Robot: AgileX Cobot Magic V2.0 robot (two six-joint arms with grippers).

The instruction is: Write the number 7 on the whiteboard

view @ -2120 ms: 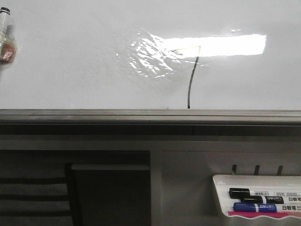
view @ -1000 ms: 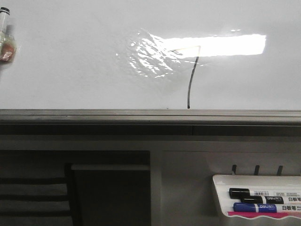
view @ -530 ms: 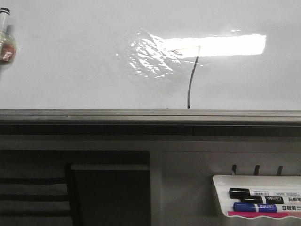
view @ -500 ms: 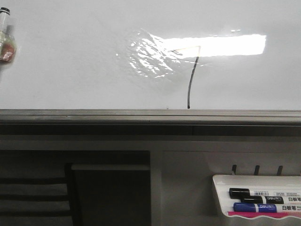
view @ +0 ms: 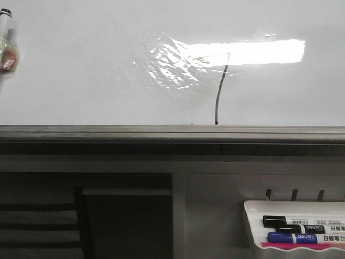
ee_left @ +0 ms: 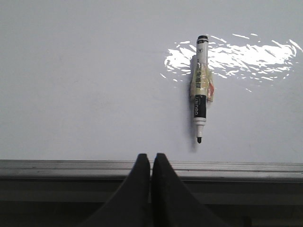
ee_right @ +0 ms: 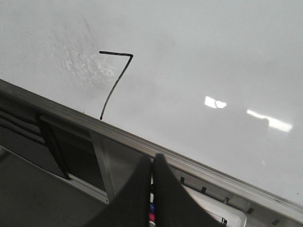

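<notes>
The number 7 (view: 218, 97) is drawn in thin black line on the whiteboard (view: 81, 81), beside the wrinkled glare patch. It also shows in the right wrist view (ee_right: 115, 80), on the whiteboard (ee_right: 213, 56). A black-and-white marker (ee_left: 200, 87) with tape round it sticks to the whiteboard (ee_left: 85, 71), tip down; in the front view it is at the far left edge (view: 6, 43). My left gripper (ee_left: 151, 157) is shut and empty, below the board's frame. My right gripper (ee_right: 152, 159) is shut and empty, below the frame. Neither gripper shows in the front view.
The grey metal frame (view: 161, 132) runs under the board. A small white marker tray (view: 253, 216) at the lower right holds a black marker (view: 291, 221) and a blue marker (view: 294, 237). Dark shelving (view: 81, 216) stands below left.
</notes>
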